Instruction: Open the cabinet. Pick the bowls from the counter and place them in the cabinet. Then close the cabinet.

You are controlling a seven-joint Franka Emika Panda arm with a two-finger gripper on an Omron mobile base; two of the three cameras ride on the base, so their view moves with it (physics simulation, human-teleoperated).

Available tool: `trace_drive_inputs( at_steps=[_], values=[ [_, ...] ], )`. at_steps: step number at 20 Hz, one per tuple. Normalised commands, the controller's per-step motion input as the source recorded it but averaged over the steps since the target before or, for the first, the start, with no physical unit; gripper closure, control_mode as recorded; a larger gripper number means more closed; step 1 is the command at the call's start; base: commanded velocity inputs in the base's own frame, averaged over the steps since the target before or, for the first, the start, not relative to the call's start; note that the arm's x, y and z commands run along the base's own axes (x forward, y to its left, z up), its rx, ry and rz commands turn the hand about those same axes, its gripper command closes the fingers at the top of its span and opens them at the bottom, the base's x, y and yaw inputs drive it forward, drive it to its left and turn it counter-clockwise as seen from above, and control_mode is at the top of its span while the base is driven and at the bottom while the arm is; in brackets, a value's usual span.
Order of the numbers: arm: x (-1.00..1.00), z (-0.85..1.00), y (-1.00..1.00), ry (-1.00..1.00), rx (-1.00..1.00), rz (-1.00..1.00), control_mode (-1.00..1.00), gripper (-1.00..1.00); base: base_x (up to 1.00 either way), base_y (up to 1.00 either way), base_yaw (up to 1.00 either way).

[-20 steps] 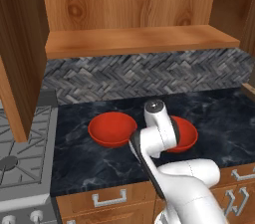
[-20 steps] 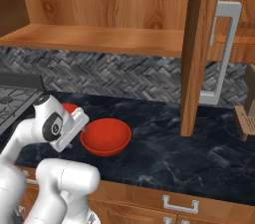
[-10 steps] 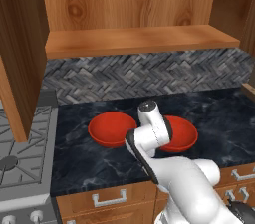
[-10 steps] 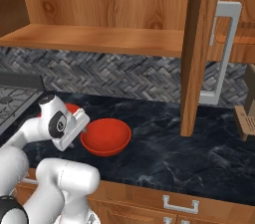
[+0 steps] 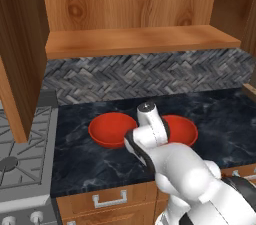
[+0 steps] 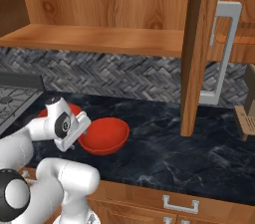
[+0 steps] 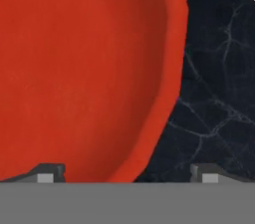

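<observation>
Bowl (image 7: 84, 68) on the counter (image 7: 214, 98) is right under my gripper (image 7: 127, 172), fingers spread wide, holding nothing. The rim runs between the fingertips, one over the bowl, the other over bare stone. I'd say going straight down gets the rim.

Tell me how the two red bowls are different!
The left bowl sits nearer the stove; the right bowl sits farther from it. The left bowl shows nearly whole, while the arm hides part of the right bowl. Both are round, shallow, shiny red, look the same size, and rest upright on the counter.
</observation>
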Motion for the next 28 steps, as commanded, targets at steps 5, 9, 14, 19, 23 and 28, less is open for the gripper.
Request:
trace_drive_inputs(
  at_steps=[5,9,14,19,23,28],
  values=[
    [0.00,-0.40,-0.18,-0.03,0.07,-0.03,-1.00,-1.00,0.00,0.00,0.00],
    [0.00,-0.37,-0.24,-0.09,0.07,-0.04,-1.00,-1.00,0.00,0.00,0.00],
    [-0.01,-0.34,-0.30,-0.15,0.05,-0.08,-1.00,1.00,0.00,0.00,0.00],
    [-0.16,-0.29,-0.33,-0.20,0.06,-0.10,-1.00,1.00,0.00,0.00,0.00],
    [-0.43,-0.16,-0.14,-0.14,0.08,-0.08,-1.00,1.00,0.00,0.00,0.00],
    [-0.81,0.00,-0.05,-0.11,0.03,0.01,-1.00,1.00,0.00,0.00,0.00]
  ],
)
